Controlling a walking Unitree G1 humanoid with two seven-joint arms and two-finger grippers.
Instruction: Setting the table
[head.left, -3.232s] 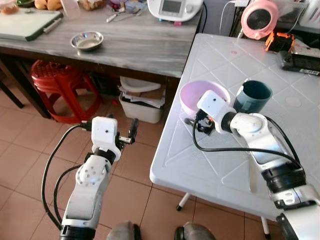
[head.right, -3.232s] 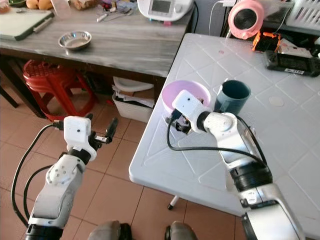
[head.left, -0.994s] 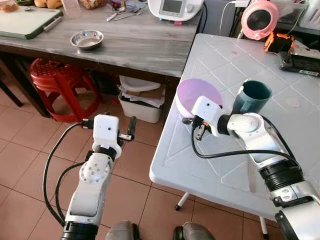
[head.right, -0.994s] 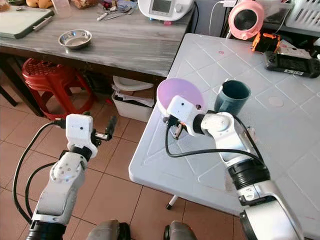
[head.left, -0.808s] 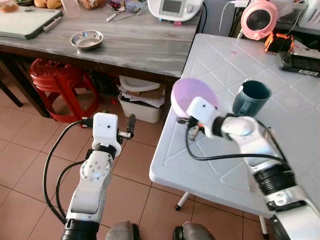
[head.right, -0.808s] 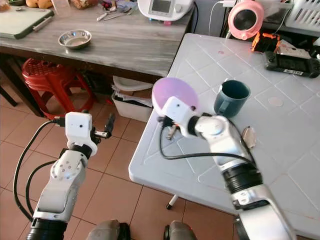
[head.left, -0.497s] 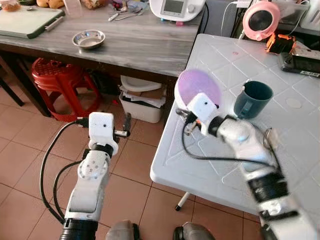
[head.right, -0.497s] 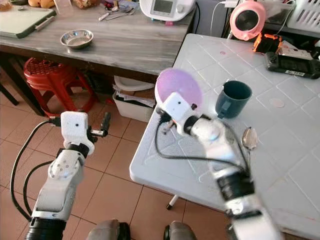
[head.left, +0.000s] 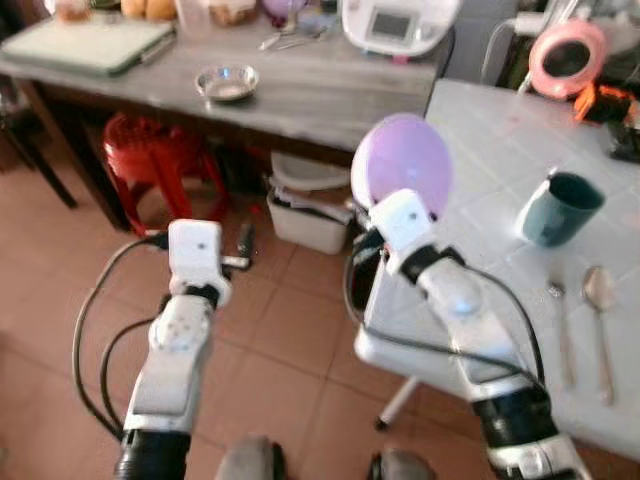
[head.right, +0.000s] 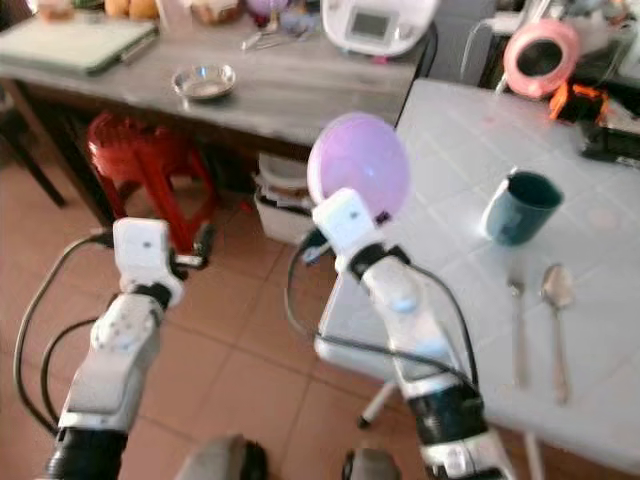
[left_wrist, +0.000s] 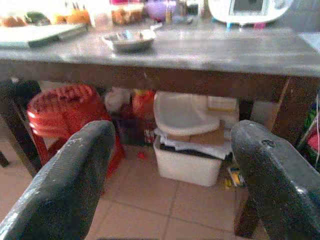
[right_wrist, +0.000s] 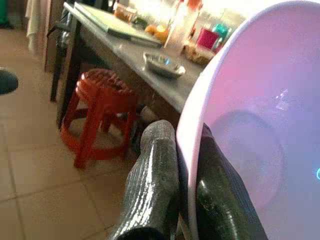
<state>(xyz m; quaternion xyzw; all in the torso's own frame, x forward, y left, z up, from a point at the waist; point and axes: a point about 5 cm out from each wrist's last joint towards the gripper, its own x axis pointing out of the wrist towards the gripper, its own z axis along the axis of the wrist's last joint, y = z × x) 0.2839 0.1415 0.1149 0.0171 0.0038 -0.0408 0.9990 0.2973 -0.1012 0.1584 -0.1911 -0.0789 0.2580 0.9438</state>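
Two long black fingers of the right gripper (right_wrist: 175, 200) pinch the rim of a round pink plastic bowl (head.left: 402, 164), one finger on the outside wall and one inside, as the right wrist view shows. The bowl is held up on edge, its open side towards the camera, off the white plastic table (head.left: 490, 140) and just past that table's left edge, above the tiled floor (head.left: 290, 330). On the table, to the right of the bowl, stands a dark teal mug (head.left: 562, 208) with its handle on the left. Nearer than the mug lie a metal fork (head.left: 560, 330) and a metal spoon (head.left: 598, 325), side by side and close together, both pointing away from the robot.

The left gripper (left_wrist: 172, 175) is held out over the floor on the left, well apart from the bowl, its two fingers spread wide with nothing between them. It faces a grey wooden counter (head.left: 300, 85) on the far side. On that counter sit a small steel dish (head.left: 227, 82), a green cutting board (head.left: 90, 42) at the far left, and a white kitchen appliance (head.left: 398, 22) to the right. Under the counter are a red plastic stool (head.left: 160, 150) and a white bin with cardboard in it (left_wrist: 187, 145). A pink round fan (head.left: 565, 55) stands at the far end of the white table.
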